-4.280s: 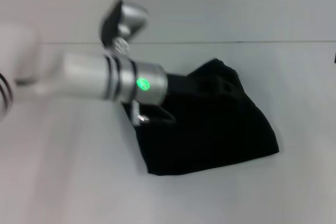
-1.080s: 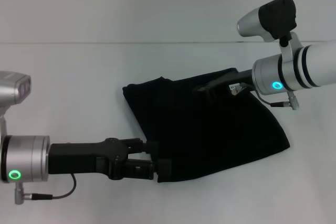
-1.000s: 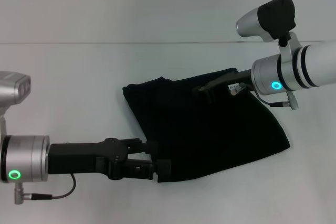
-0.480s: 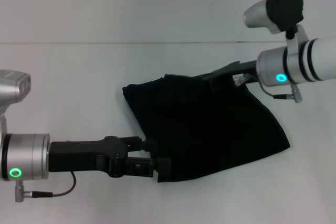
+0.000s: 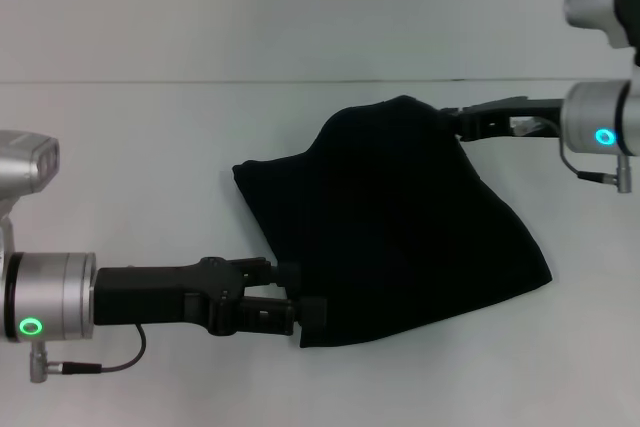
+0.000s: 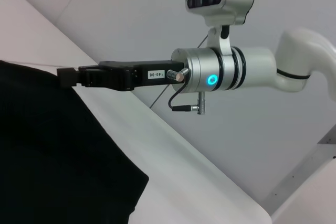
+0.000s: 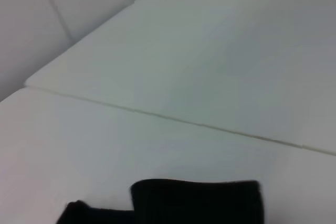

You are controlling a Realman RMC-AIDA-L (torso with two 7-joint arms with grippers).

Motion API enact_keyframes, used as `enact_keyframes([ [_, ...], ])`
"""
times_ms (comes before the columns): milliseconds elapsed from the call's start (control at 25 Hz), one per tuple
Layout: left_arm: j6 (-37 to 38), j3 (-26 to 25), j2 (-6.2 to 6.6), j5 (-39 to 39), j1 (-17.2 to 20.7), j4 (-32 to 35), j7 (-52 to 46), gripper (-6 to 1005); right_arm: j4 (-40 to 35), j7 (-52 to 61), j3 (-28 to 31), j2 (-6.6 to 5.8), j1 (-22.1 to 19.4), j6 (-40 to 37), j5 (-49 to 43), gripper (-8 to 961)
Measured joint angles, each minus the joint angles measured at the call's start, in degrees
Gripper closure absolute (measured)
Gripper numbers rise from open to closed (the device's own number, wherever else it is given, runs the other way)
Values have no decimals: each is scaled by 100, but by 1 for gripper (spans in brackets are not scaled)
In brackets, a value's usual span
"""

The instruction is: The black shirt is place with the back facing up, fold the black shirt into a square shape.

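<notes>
The left claw (image 5: 310,309) reaches in from 9 o'clock, low and level, its fingers open over the near edge of the black shirt (image 5: 400,227). The right claw (image 5: 452,119) comes in from 3 o'clock, raised, pinching the shirt's far edge.

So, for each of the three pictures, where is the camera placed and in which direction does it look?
Head view: from the robot's head, forward and down at the table and black shirt; shows left pincer and right pincer.
Left wrist view: from the left wrist, across the black shirt toward the right pincer.
Right wrist view: from the right wrist, over the table; own fingers unclear.
Shared: head and left wrist views show shirt and right pincer.
</notes>
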Motion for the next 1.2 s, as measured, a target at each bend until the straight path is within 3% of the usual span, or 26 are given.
enact_keyframes([
  [320,-80,1,0,3,-32,-24,0,100,-1,3,290,-18,-322,220,28,939],
  [760,-408,-10,-34,-37,-38,-51,-71,107,70,-15,308,-26,-380,412,-7,915],
  [960,-1069,-277,-76,-50,-215,-70,-570,110,-158,-110,344,-27,-509,405,21,905],
  [1120,-1943,-584,-119,-65,-430,-105,-1263,113,-756,-118,532,-34,-759,-73,38,896],
  [1200,-2518,-563,-125,-56,-552,-208,-1666,114,-970,-100,616,-71,-862,-466,39,677],
])
